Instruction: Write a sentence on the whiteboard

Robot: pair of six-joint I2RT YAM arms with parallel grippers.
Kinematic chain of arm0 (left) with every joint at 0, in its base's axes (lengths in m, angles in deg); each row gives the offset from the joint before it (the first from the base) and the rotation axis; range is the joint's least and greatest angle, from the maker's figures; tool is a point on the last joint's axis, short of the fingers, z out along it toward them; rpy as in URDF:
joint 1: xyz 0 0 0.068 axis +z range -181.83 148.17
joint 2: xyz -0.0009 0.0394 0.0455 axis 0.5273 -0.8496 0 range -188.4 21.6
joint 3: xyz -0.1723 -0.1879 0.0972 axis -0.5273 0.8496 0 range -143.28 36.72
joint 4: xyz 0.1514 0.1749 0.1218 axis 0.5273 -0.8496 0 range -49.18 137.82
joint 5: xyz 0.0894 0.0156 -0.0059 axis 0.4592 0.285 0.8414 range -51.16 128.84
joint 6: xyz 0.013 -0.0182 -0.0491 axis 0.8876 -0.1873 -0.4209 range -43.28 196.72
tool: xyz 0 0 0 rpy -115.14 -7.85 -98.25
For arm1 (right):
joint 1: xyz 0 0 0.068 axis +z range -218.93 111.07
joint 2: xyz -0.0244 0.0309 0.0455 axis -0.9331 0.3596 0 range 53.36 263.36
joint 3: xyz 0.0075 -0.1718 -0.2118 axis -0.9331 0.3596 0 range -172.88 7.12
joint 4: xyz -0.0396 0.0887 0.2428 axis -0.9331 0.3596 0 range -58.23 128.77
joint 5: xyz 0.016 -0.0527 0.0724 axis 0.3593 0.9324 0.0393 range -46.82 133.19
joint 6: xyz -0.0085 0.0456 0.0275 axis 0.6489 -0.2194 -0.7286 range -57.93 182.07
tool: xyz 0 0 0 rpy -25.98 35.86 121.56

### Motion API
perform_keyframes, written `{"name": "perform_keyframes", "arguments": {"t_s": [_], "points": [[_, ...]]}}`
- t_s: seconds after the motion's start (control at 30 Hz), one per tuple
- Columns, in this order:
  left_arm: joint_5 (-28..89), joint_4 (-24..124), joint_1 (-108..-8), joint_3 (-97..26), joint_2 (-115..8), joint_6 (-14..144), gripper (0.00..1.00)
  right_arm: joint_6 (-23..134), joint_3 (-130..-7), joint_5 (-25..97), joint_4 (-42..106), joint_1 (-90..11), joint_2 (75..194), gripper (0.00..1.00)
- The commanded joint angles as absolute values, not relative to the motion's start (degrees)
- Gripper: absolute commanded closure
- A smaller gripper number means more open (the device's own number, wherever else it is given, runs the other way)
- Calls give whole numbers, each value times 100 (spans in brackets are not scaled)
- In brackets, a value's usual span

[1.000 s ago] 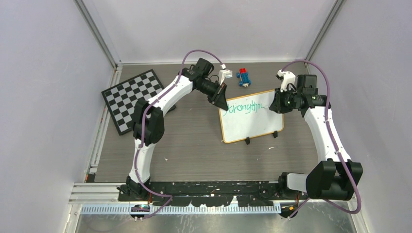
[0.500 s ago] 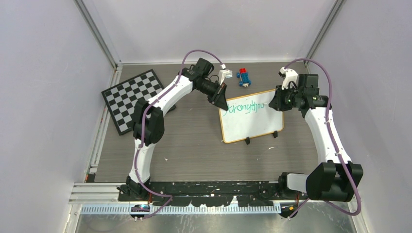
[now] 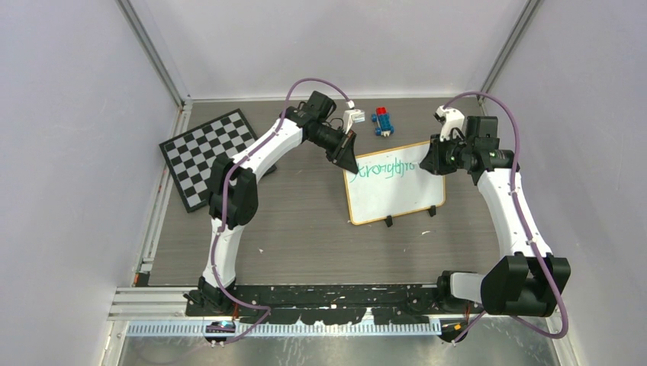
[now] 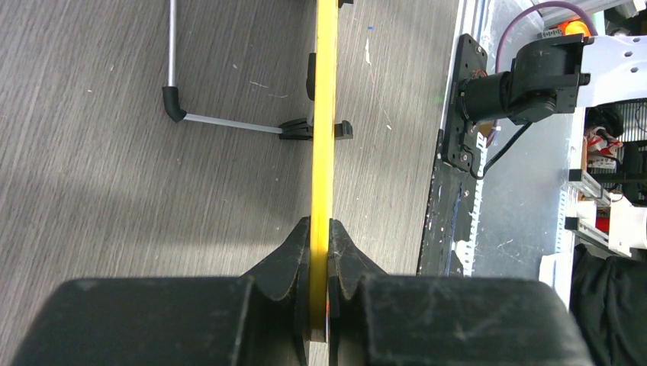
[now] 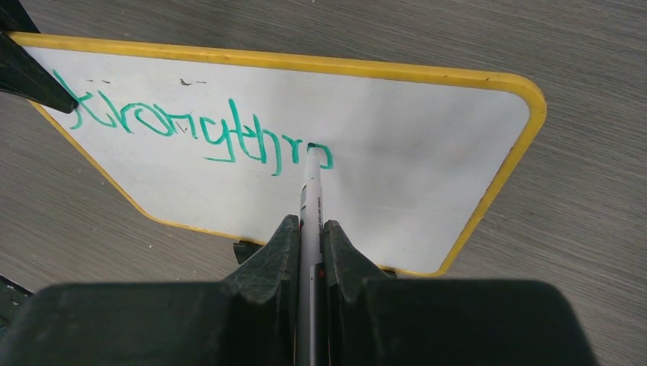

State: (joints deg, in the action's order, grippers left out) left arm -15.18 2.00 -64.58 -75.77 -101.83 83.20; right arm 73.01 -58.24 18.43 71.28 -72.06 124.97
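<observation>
**Top external.** A white rectangular whiteboard with a thin yellow-tan frame (image 3: pixel 397 200) sits on the grey wood-grain table (image 3: pixel 305 229), right of centre and toward the far side. The left gripper (image 3: pixel 347 158) is at its far-left corner. The right gripper (image 3: pixel 426 162) is over its upper right part. The green handwritten sentence (image 3: pixel 384 169) fills only part of the top line. A black-and-white checkerboard (image 3: pixel 206 152) and small blue-and-red toy bricks (image 3: pixel 383 122) lie apart from the work.

**Left wrist.** The jaws are all but closed, pinching the board's frame, which shows edge-on. A small black clip (image 4: pixel 314 130) sits further along that edge. The writing face is hidden here.

**Right wrist.** The jaws are narrowly closed on a slim white-barrelled marker (image 5: pixel 308 200). Its tip touches the board at the end of the last letter. The text reads roughly "Strongthro".

**Judgement.** The word is mid-stroke. It wants light, even pressure and a firm left clamp so the board does not skid. The letters should stay small enough to clear the right frame, leaving the lower half for a second line.

**Hard to make out.**
- The letters crowd together with no clear word gap.
- The marker's rear end is buried in the gripper
- How steeply the board tilts cannot be told
</observation>
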Motion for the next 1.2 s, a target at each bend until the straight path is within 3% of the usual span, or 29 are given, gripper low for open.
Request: {"name": "perform_keyframes", "arguments": {"t_s": [0.0, 1.17], "points": [[-1327, 177, -6515, -7660, -10202, 8489, 100, 7527, -6077, 1890, 7082, -7330, 12272, 100], [-1319, 196, -6510, -7698, -10206, 8464, 100, 7776, -6072, 2216, 7247, -7446, 12397, 100]]}}
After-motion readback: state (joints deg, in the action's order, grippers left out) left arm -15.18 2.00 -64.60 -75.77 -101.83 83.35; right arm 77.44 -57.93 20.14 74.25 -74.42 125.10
